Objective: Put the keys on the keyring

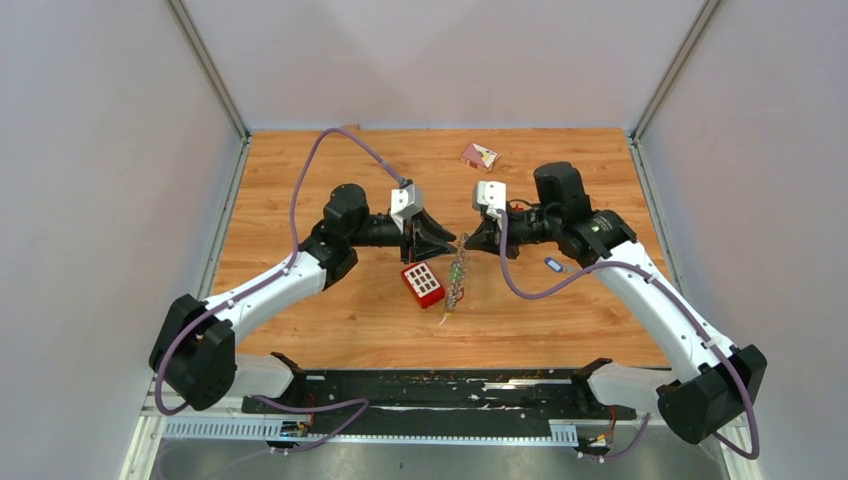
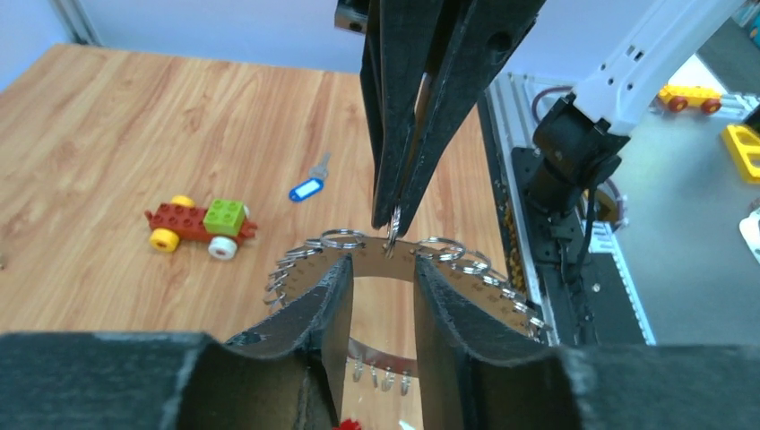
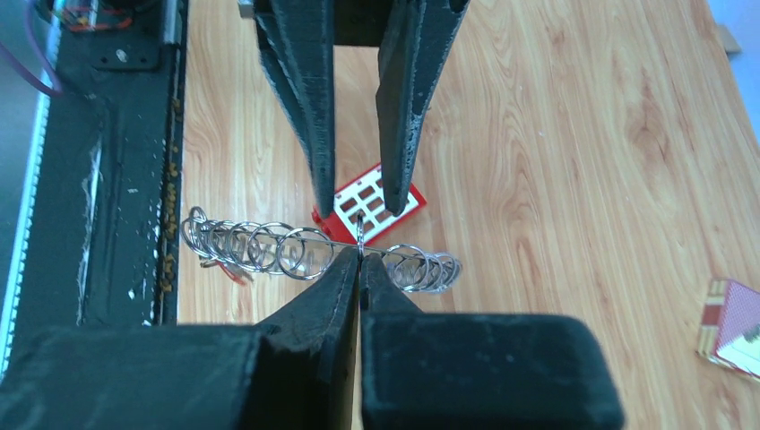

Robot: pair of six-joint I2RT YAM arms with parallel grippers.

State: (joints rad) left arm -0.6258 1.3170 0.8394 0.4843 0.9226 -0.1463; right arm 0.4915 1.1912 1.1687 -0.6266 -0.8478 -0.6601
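The keyring (image 1: 456, 280), a grey metal ring rimmed with small split loops, hangs above the table between both grippers. My right gripper (image 1: 466, 243) is shut on one small loop at the ring's rim, as the right wrist view (image 3: 360, 255) shows. My left gripper (image 1: 452, 241) faces it, jaws apart, fingertips at the ring's band (image 2: 384, 264); nothing is pinched between them. Small green and reddish bits hang on the ring. A blue-tagged key (image 1: 553, 264) lies loose on the table under the right arm, and also shows in the left wrist view (image 2: 305, 189).
A red block with a white window grid lies just left of the ring. A pink card box (image 1: 478, 155) is at the back. A small toy car of red and green bricks (image 2: 199, 224) stands near the blue key. A black rail runs along the near edge.
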